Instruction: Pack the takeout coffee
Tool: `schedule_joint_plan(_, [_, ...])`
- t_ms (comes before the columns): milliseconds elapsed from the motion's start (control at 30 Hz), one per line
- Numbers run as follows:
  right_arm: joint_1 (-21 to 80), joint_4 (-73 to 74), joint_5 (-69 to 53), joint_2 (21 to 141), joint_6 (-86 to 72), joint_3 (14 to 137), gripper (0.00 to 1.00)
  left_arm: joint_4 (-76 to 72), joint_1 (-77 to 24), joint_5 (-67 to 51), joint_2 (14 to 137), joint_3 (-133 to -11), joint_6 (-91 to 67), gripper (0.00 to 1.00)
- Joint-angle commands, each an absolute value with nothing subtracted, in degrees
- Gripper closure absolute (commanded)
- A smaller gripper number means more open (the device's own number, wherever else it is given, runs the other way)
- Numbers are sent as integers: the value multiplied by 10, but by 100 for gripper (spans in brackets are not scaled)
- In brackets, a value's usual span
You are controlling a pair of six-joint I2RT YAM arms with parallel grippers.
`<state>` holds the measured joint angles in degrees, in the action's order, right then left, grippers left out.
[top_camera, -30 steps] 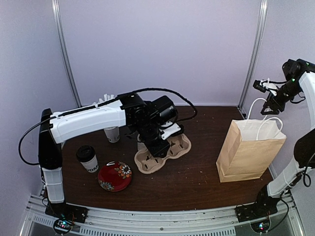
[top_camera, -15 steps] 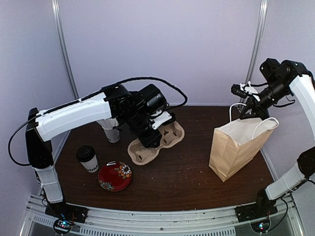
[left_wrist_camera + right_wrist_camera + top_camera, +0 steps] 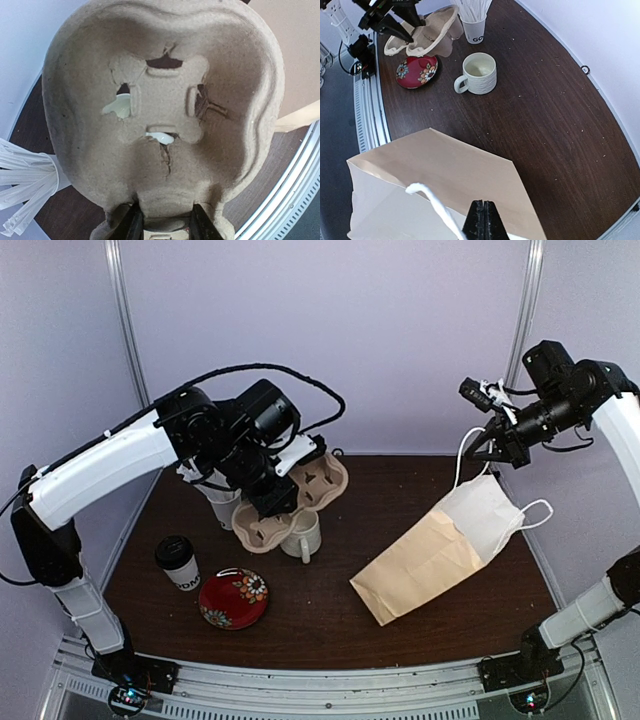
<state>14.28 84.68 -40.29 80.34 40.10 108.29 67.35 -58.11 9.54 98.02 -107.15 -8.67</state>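
Pulp tray (image 3: 322,478) sits pinched in the left tool (image 3: 167,227), nearer the upright cup (image 3: 178,562); the right tool (image 3: 481,212) pinches the distant bag (image 3: 430,560) by its handle (image 3: 438,205).

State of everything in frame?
Brown paper bag: tilted, one handle in right gripper.
Moulded pulp cup carrier: held off table by left gripper.
White lettered takeout cup: upright, black lid on.
White ceramic mug: upright, empty.
Red floral plate: flat on table.
Paper cup of straws: upright.

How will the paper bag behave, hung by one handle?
Probably light and floppy: the paper bag leans far over below the right tool. It may swing or crumple, since only one white cord handle is pinched.
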Motion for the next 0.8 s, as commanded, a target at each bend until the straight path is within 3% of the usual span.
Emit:
schedule_joint_plan(0, [162, 778, -417, 784, 325, 1045, 100, 690, -579, 116, 955, -1090, -86, 71])
schedule_joint_plan(300, [239, 747, -467, 731, 286, 933, 100, 654, -592, 39, 901, -1149, -57, 74])
schedule_joint_plan(600, [256, 719, -516, 758, 232, 982, 100, 397, -625, -174, 794, -1030, 31, 77])
schedule_joint_plan(767, [259, 728, -539, 782, 230, 1005, 100, 323, -638, -266, 833, -1027, 77, 77])
